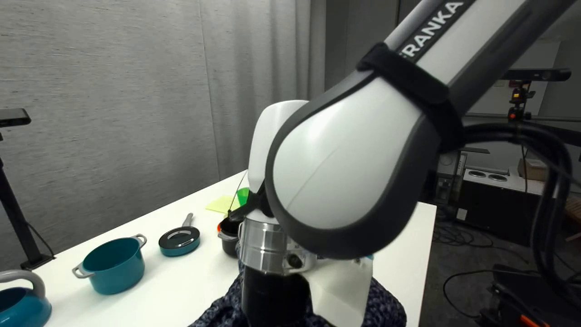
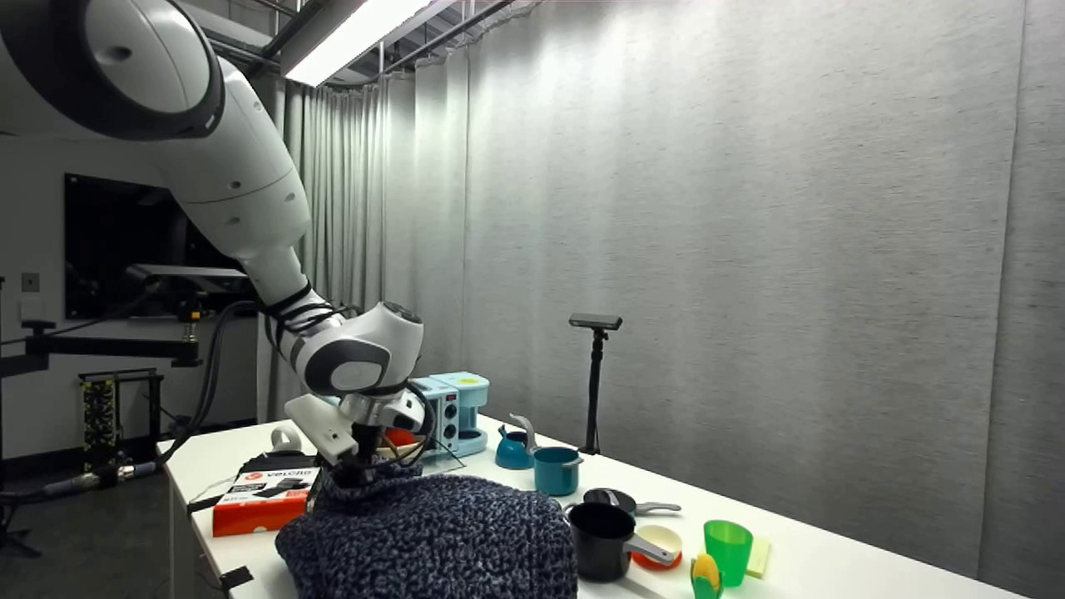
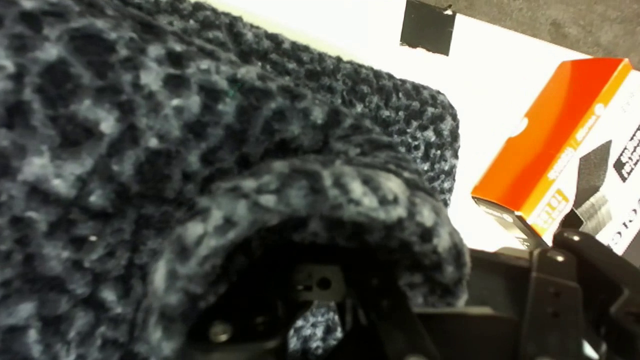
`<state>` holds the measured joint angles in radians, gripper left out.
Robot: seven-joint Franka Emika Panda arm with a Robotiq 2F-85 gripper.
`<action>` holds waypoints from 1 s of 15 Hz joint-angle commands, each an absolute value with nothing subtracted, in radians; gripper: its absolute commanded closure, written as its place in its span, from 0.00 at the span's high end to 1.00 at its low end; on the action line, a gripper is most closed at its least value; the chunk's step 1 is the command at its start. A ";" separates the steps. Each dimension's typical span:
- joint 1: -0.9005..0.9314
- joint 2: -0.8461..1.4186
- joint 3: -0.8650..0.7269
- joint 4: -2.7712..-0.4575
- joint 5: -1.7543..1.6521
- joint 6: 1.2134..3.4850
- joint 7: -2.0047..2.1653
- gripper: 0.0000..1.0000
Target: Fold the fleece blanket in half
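In an exterior view, the blanket [image 2: 449, 541] lies over the near part of the bench [image 2: 840, 570] as a rounded, speckled mound cut off at the bottom; what shows is wider from left to right than from front to back, but its full long axis cannot be told. Its upper left part is bunched and points up at the end effector [image 2: 356, 467], which hangs from the arm [image 2: 250, 179] with its lower end dark and hard to make out there, near the box [image 2: 260, 503]. The saucepan [image 2: 601, 549] stands just beside the blanket on the right, handle aimed to the lower right; the pan [image 2: 611, 497] and pot [image 2: 556, 474] stand beyond, the cup [image 2: 728, 545] farther right. In the wrist view, the blanket fills the left and middle; its outer edge slants from upper left down to a rounded corner pointing right, toward the box and apart from it. A raised fold arches around part of the end effector; that is pressed together, but whether it is pinching the fold, I cannot tell. In an exterior view, the arm hides most of the blanket, which shows at the bottom on both sides, its left edge sloping down and outward.
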<state>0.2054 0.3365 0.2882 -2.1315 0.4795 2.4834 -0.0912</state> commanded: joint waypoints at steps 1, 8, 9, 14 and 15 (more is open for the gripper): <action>0.219 0.356 0.295 -2.130 0.429 2.518 -0.082 0.00; 0.212 0.339 0.306 -2.142 0.416 2.561 -0.077 0.63; 0.210 0.337 0.310 -2.142 0.422 2.573 -0.078 0.71; 0.214 0.323 0.316 -2.145 0.428 2.622 -0.036 1.00; 0.220 0.319 0.308 -2.149 0.413 2.624 -0.008 1.00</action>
